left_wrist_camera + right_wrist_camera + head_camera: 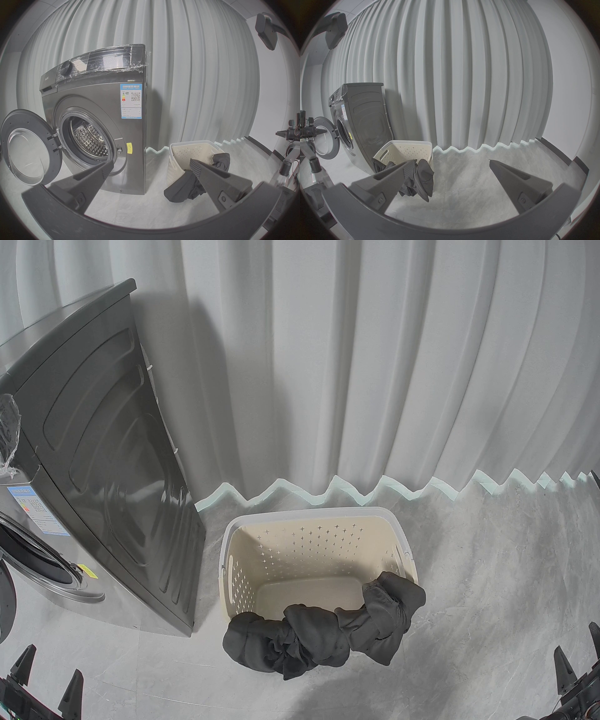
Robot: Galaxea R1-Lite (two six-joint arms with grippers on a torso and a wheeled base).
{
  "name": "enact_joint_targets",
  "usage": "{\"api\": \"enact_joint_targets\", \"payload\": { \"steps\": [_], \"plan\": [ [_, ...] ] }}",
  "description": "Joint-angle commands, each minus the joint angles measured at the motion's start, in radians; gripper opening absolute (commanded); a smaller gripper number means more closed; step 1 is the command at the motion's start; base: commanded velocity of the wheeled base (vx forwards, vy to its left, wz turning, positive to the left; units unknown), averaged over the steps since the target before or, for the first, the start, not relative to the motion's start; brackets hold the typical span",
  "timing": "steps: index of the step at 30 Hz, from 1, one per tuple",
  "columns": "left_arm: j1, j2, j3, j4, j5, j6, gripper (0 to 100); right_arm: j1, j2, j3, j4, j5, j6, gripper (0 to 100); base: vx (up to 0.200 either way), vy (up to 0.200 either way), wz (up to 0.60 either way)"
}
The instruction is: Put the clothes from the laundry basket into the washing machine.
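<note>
In the head view, a cream plastic laundry basket with rounded corners and star-shaped perforations in its walls stands on the pale, marbled floor. A dark garment, soft and knotted into a thick roll, is draped over the basket's near rim and hangs down the outside; the basket's bottom is bare. The grey metal washing machine, with pressed ribs in its side panel, stands just beside the basket on the robot's left, with a narrow strip of floor between them. A white pleated curtain closes off the far edge, its hem zigzagging just behind the basket. Open floor spreads to the right of the basket and in front of it. The left gripper and right gripper sit low at the near corners, well apart from the basket.

In the left wrist view, the left gripper's wedge-shaped fingers are spread and hold nothing. The round door stands swung wide, showing the perforated steel drum.

In the right wrist view, the right gripper's fingers are likewise spread and hold nothing, with bare floor ahead up to the curtain hem.
</note>
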Motion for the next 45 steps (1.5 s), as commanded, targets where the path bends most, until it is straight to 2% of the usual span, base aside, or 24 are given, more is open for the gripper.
{"api": "enact_joint_targets", "payload": {
  "steps": [1, 10, 16, 27, 28, 31, 34, 37, 39, 42, 44, 45],
  "plan": [
    [0.0, -0.016, 0.015, 0.001, 0.0, 0.0, 100, 0.0, -0.016, 0.018, 0.0, 0.0, 0.0, 100, 0.0, 0.0, 0.0],
    [0.0, -0.016, 0.015, -0.001, 0.0, -0.002, 100, 0.0, -0.016, 0.018, 0.0, 0.0, 0.0, 100, 0.0, 0.0, 0.0],
    [0.0, -0.016, 0.015, 0.001, 0.0, 0.0, 100, 0.0, -0.016, 0.018, 0.0, 0.0, -0.002, 100, -0.2, 0.0, 0.0],
    [0.0, -0.016, 0.015, 0.001, 0.0, 0.0, 100, -0.001, -0.016, 0.016, -0.022, 0.011, -0.006, 100, 0.0, 0.0, 0.0],
    [0.0, -0.016, 0.015, 0.001, 0.0, 0.0, 100, 0.0, -0.016, -0.008, -0.033, 0.011, 0.002, 100, 0.0, 0.0, 0.0],
    [0.0, -0.016, 0.015, 0.001, -0.002, 0.002, 100, 0.007, 0.061, -0.211, -0.037, 0.005, 0.02, 100, 0.0, 0.0, 0.0],
    [0.0, -0.016, 0.015, 0.001, 0.0, 0.002, 100, 0.01, 0.199, -0.303, -0.036, 0.023, 0.017, 100, 0.0, 0.0, 0.0],
    [0.0, -0.016, 0.015, 0.001, 0.0, 0.0, 100, 0.019, 0.419, -0.311, -0.054, 0.132, 0.014, 100, 0.0, 0.0, 0.0],
    [0.0, -0.016, 0.015, -0.001, 0.0, 0.0, 100, 0.019, 0.559, -0.317, -0.059, 0.183, 0.014, 100, 0.0, 0.0, 0.0],
    [0.0, -0.016, 0.015, 0.001, 0.0, 0.0, 100, 0.043, 0.735, -0.331, -0.098, 0.204, 0.011, 100, 0.0, 0.0, 0.0],
    [0.0, -0.016, 0.015, -0.001, 0.0, 0.0, 100, 0.08, 0.821, -0.335, -0.138, 0.203, 0.018, 100, 0.0, 0.0, 0.0],
    [0.0, -0.016, 0.015, -0.001, 0.0, 0.0, 100, 0.129, 0.89, -0.337, -0.189, 0.201, 0.035, 100, 0.0, 0.0, 0.0]
  ]
}}
